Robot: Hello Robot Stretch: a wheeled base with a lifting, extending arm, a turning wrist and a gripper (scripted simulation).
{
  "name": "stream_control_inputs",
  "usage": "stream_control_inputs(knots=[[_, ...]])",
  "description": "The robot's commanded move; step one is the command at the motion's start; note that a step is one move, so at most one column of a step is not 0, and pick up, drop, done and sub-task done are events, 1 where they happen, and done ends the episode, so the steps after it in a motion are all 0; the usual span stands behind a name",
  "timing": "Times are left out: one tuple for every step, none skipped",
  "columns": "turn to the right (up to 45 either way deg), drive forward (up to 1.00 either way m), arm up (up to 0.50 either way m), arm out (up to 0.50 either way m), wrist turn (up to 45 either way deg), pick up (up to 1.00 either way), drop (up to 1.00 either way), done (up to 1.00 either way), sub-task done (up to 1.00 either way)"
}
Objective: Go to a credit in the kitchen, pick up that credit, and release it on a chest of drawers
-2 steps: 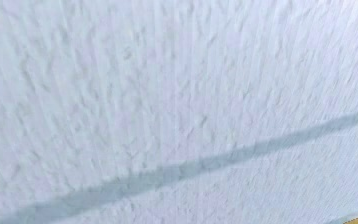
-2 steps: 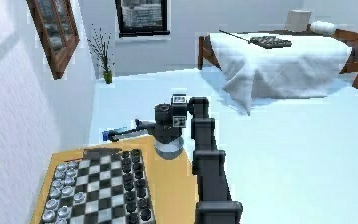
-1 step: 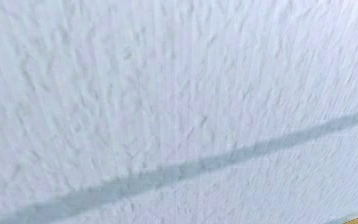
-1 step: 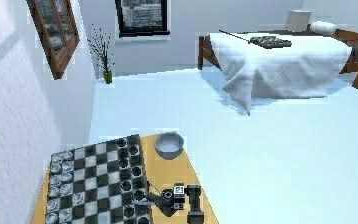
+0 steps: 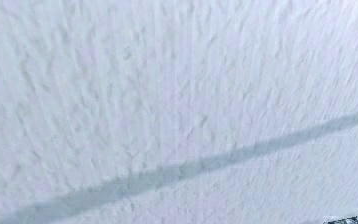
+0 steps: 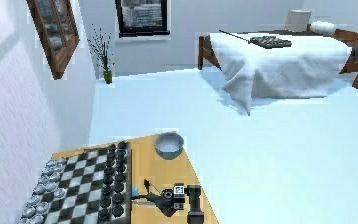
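- Arm side view: I see the gripper (image 6: 139,193) by a chessboard (image 6: 82,178) on a wooden table (image 6: 165,170); I cannot tell whether it holds anything.
- Forward view: white wall (image 5: 177,90).

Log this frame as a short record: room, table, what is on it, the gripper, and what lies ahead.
room: bedroom with a bed, a window and a potted plant
table: wooden table at the arm side view's bottom
on table: chessboard with pieces; grey bowl
gripper: gripper seen against the table by the chessboard's edge; cannot tell whether it holds anything
ahead: white wall
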Motion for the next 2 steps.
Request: stream_control_inputs(knots=[[0.0, 0.0, 0.1, 0.0, 0.0, 0.0, 0.0, 0.0, 0.0], [0.0, 0.0, 0.0, -0.08, 0.0, 0.0, 0.0, 0.0, 0.0]])
